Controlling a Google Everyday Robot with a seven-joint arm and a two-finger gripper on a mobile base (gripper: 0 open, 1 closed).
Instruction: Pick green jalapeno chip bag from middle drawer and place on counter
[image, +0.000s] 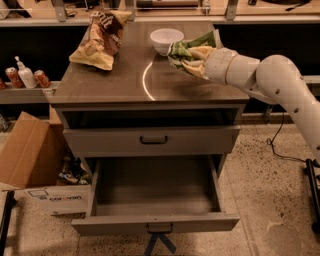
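My gripper (192, 61) is over the right side of the counter (115, 80), opening around the green jalapeno chip bag (186, 48). The bag is crinkled and sits between my pale fingers (200, 53), right next to the white bowl (166, 40). I cannot tell whether the bag touches the counter. The middle drawer (155, 222) is pulled fully open below and shows an empty grey floor. My white arm (270, 80) reaches in from the right.
A larger brown-and-yellow chip bag (102, 37) lies at the counter's back left. A shut shallower drawer (152, 140) sits above the open one. An open cardboard box (30, 160) stands on the floor at left. Cans and a bottle (25, 76) are on a low shelf at left.
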